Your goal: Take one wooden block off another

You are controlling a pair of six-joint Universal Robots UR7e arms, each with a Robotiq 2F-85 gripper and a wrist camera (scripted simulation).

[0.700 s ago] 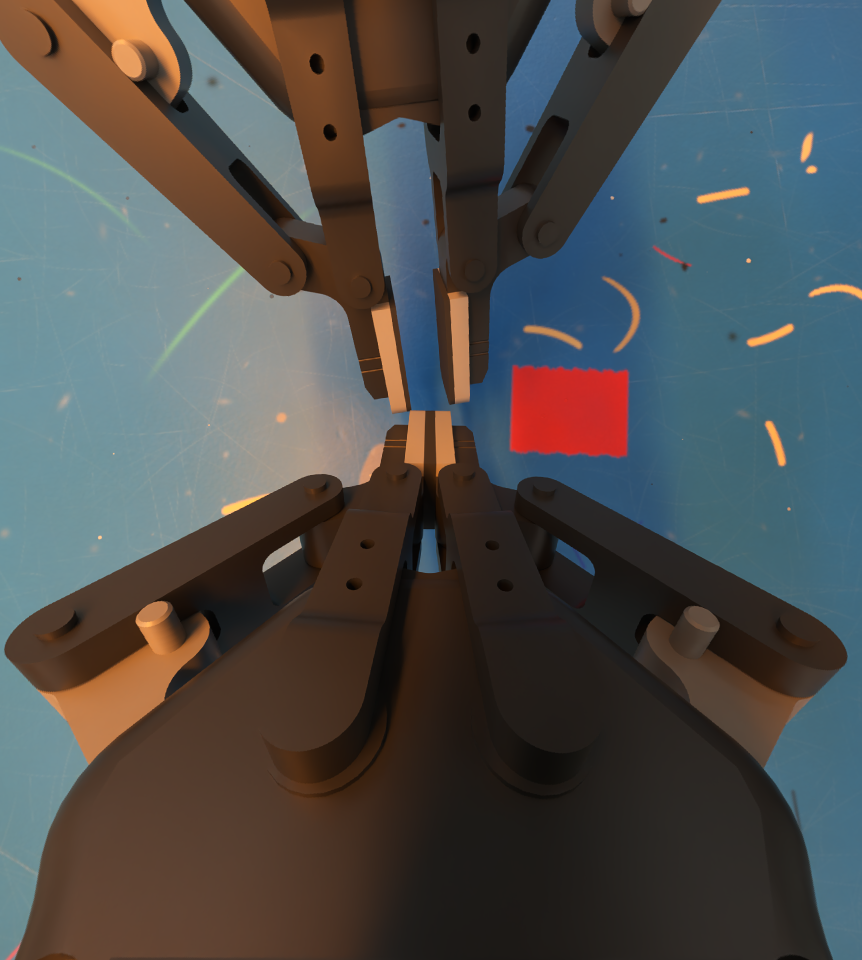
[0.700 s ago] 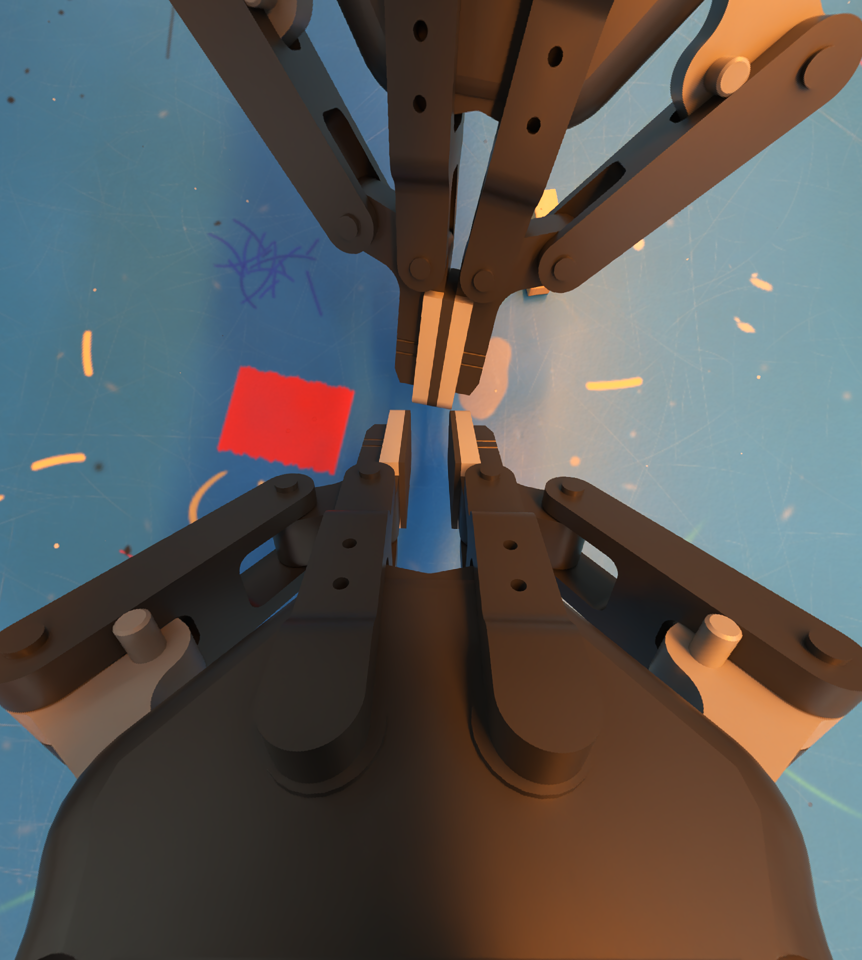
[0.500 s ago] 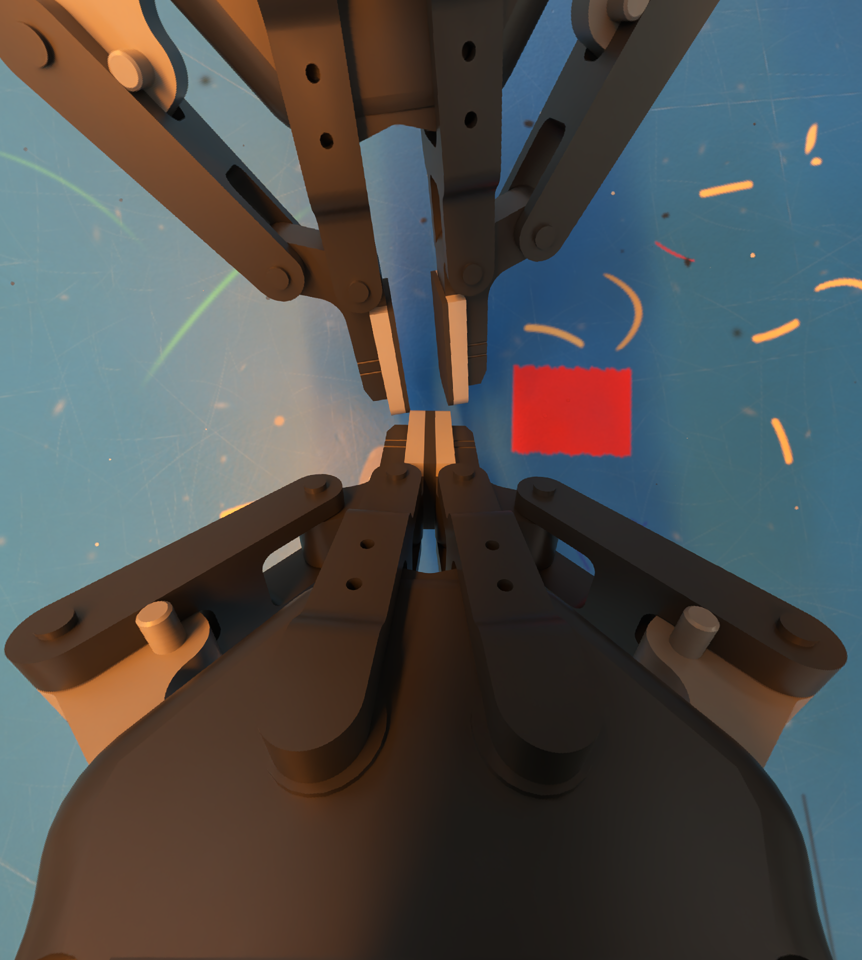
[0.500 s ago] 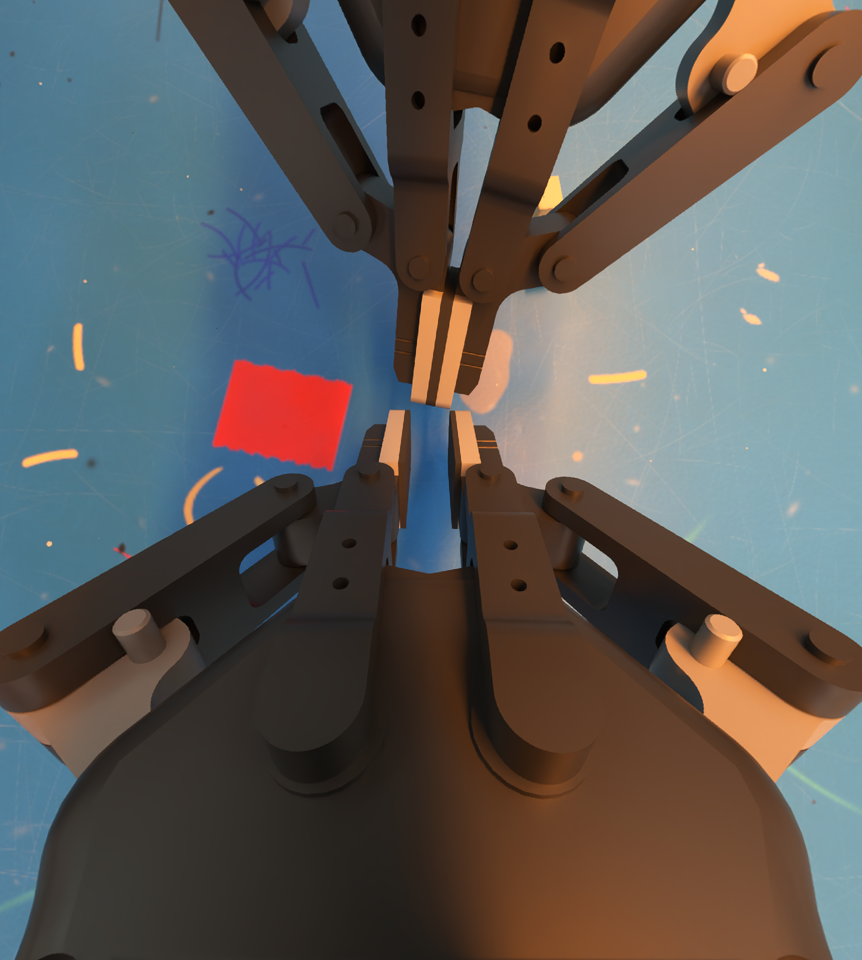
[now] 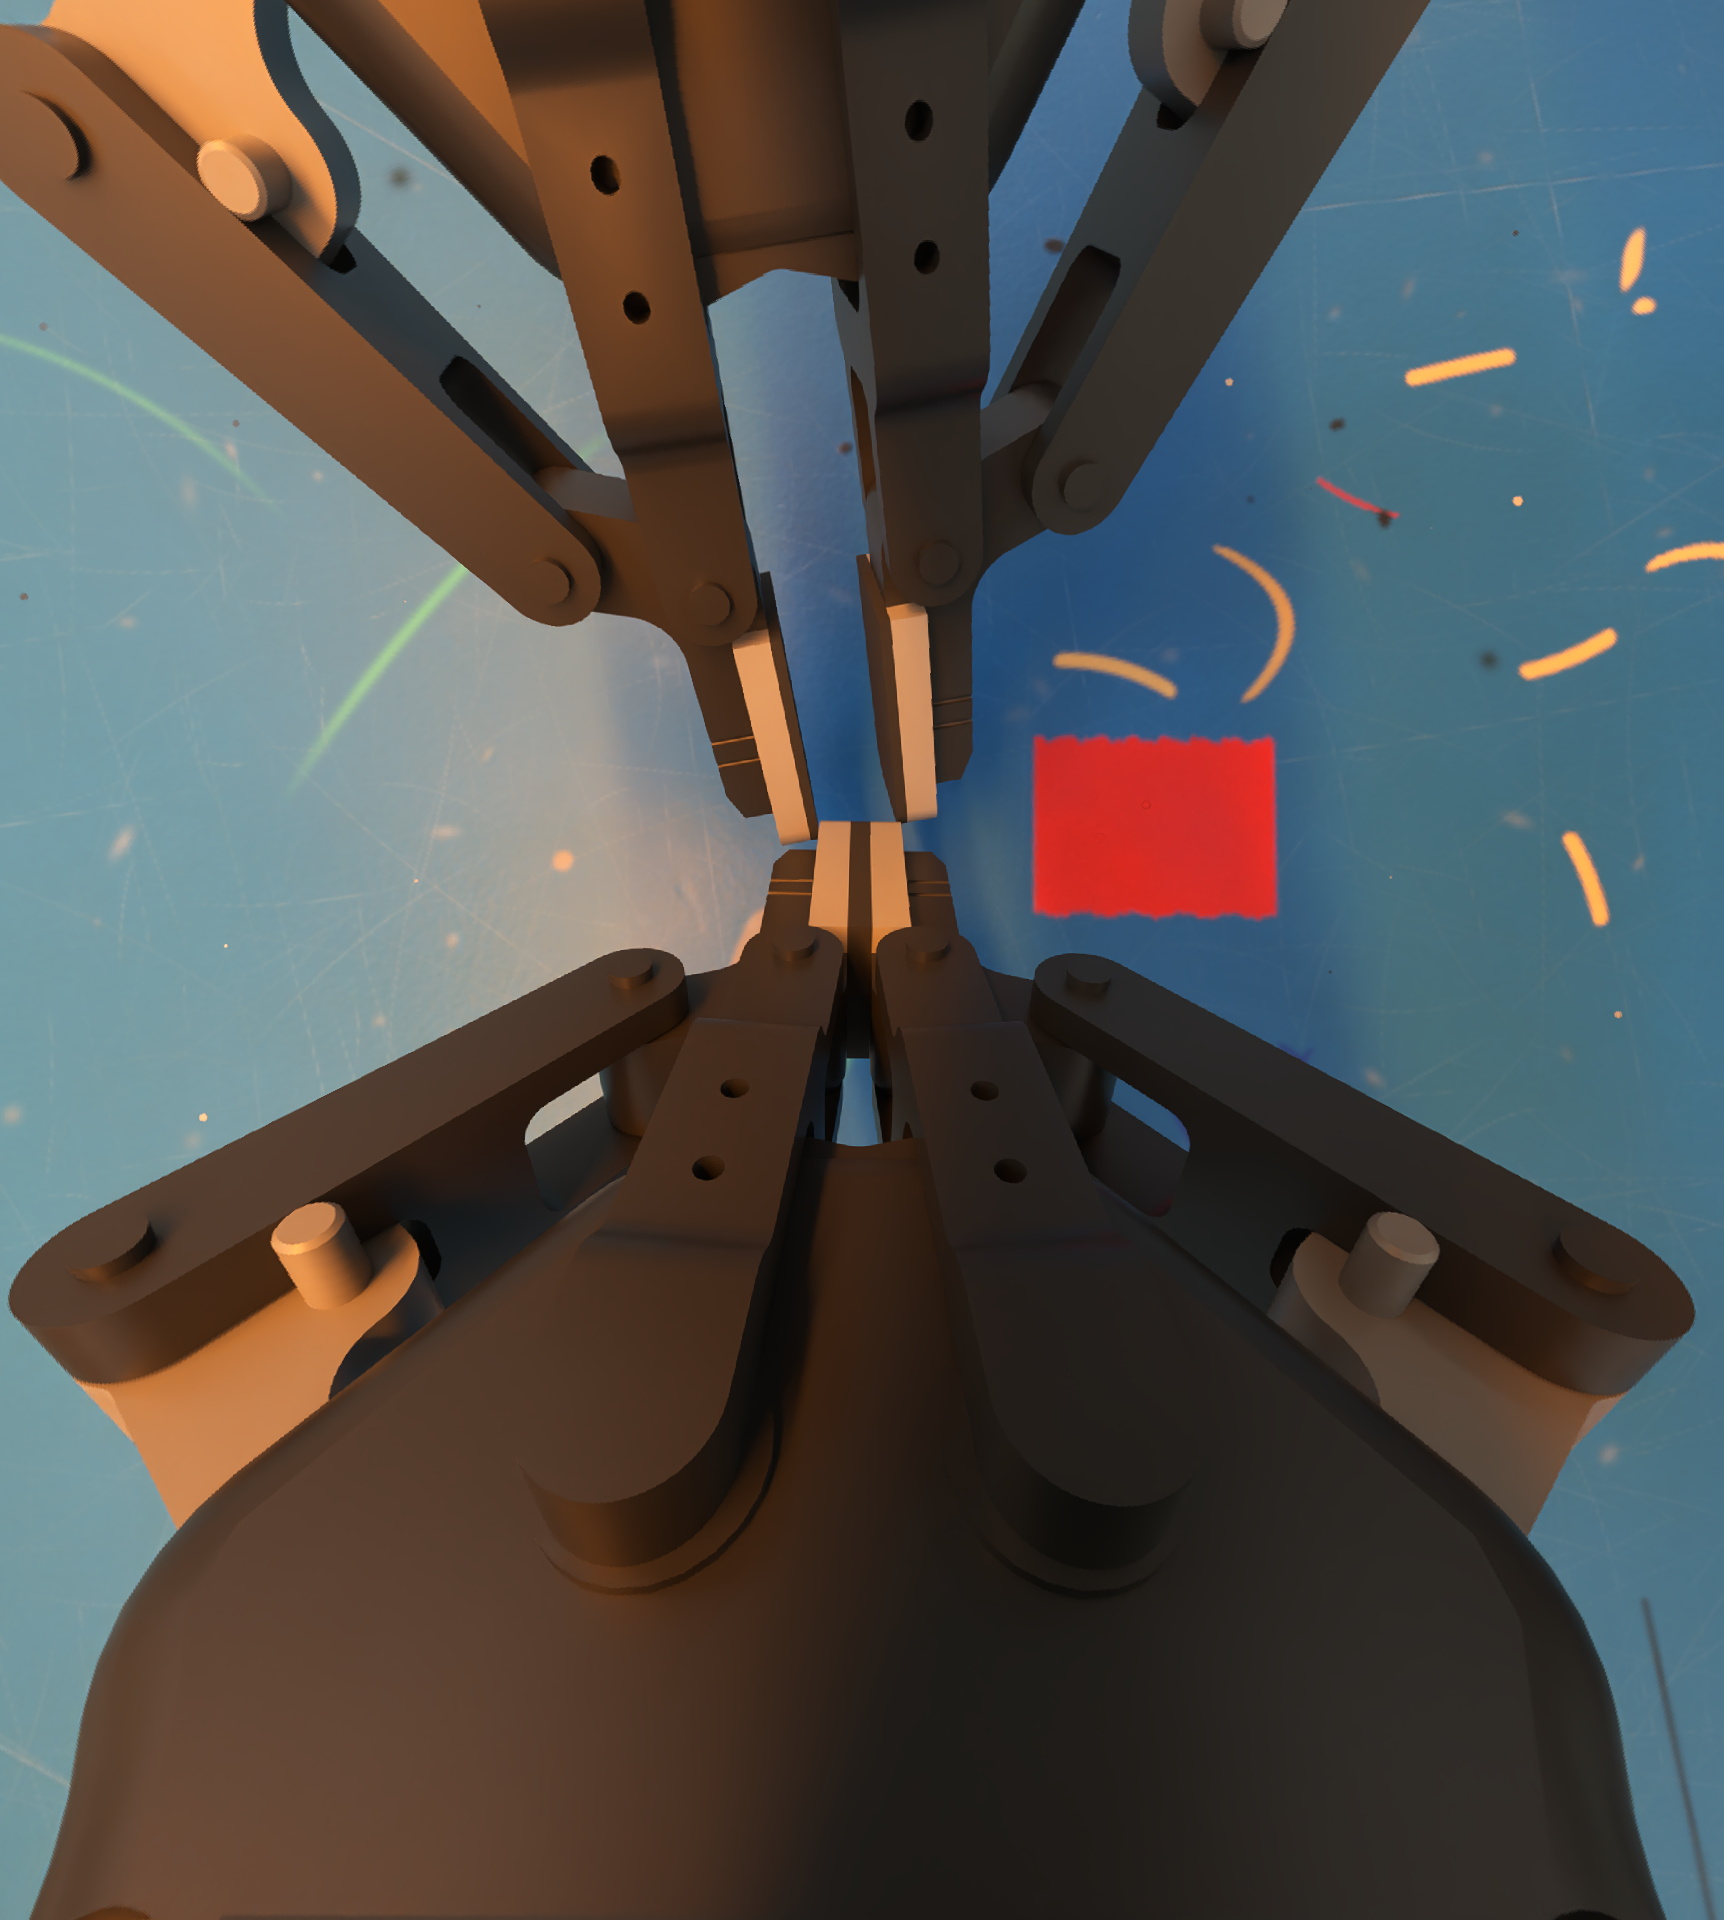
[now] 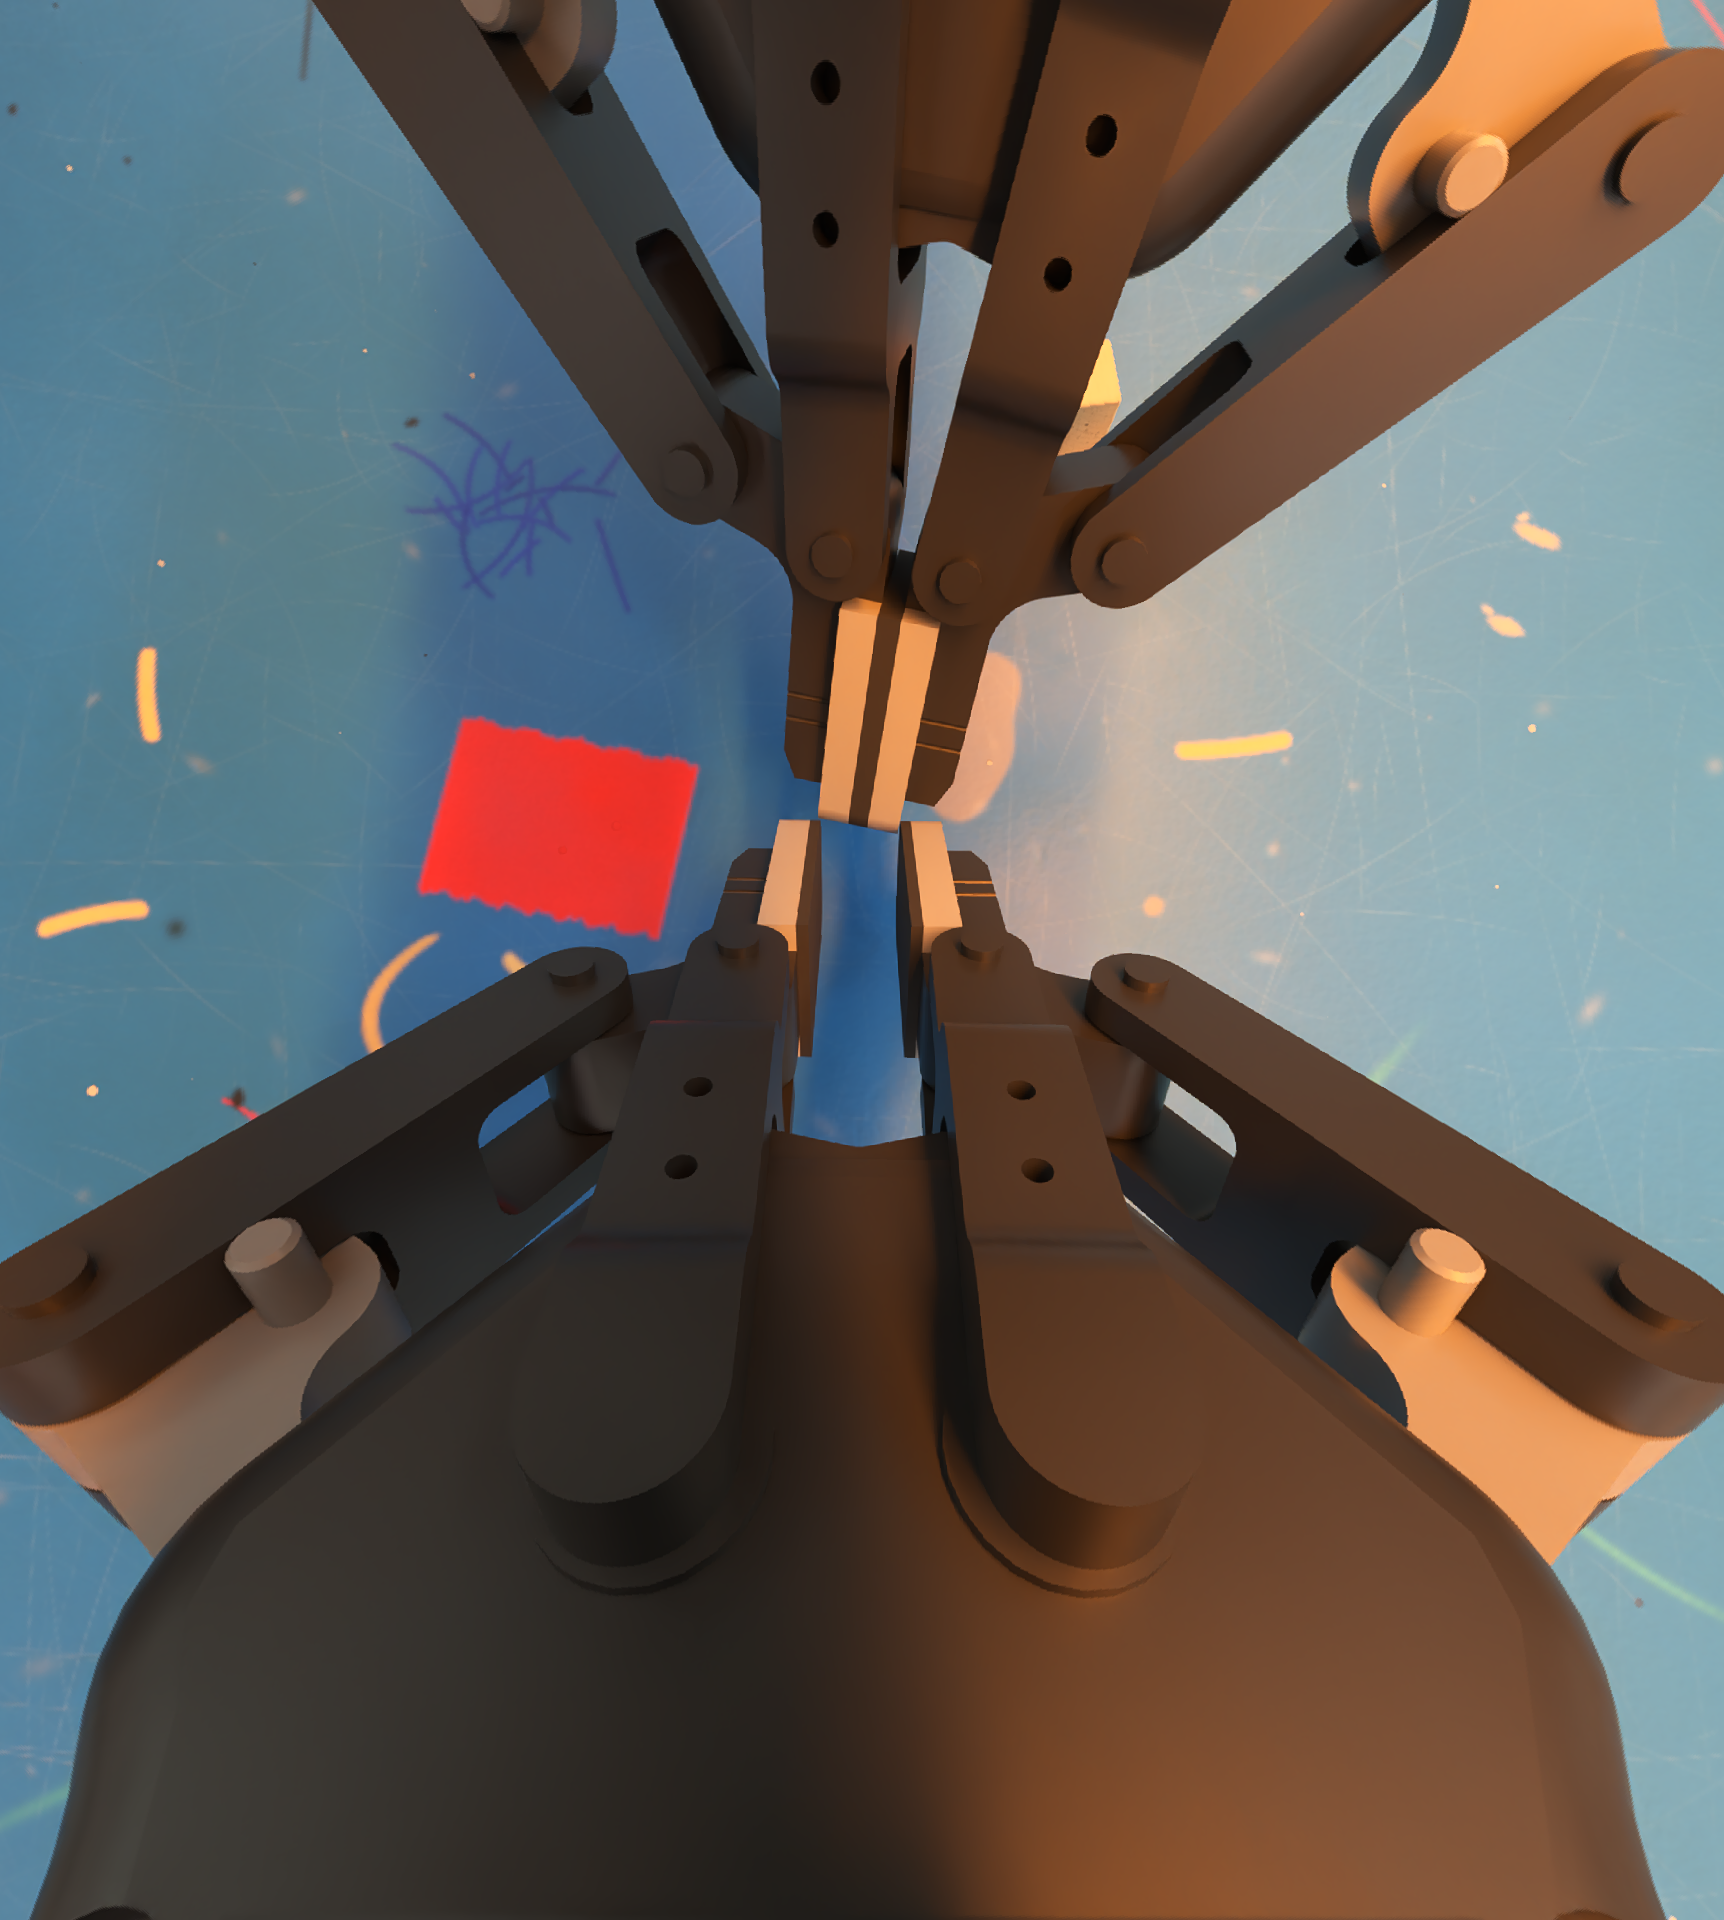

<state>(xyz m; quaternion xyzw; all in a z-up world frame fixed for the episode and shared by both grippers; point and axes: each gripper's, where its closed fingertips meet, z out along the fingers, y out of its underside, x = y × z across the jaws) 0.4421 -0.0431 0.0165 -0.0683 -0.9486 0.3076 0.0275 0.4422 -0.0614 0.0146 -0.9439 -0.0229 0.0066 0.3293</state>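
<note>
My left gripper (image 5: 858,883) is shut with its pads together and nothing between them. My right gripper (image 6: 858,847) faces it tip to tip, its fingers a narrow gap apart and empty. Each also shows at the top of the other's view: the right gripper (image 5: 853,805) in the left wrist view, the left gripper (image 6: 865,805) in the right wrist view. Both hang over the blue table (image 5: 214,935). Only a pale corner of a wooden block (image 6: 1097,400) shows, behind the left gripper's linkage. The rest of the blocks is hidden.
A flat red rectangle (image 5: 1154,826) marks the table beside the fingertips, and it also shows in the right wrist view (image 6: 562,821). Orange streaks (image 5: 1460,366), a blue scribble (image 6: 515,509) and a pale blotch (image 6: 993,727) are surface marks.
Almost nothing. The table marks have slid very slightly in both views. The left gripper stays shut and the right gripper's gap is the same.
</note>
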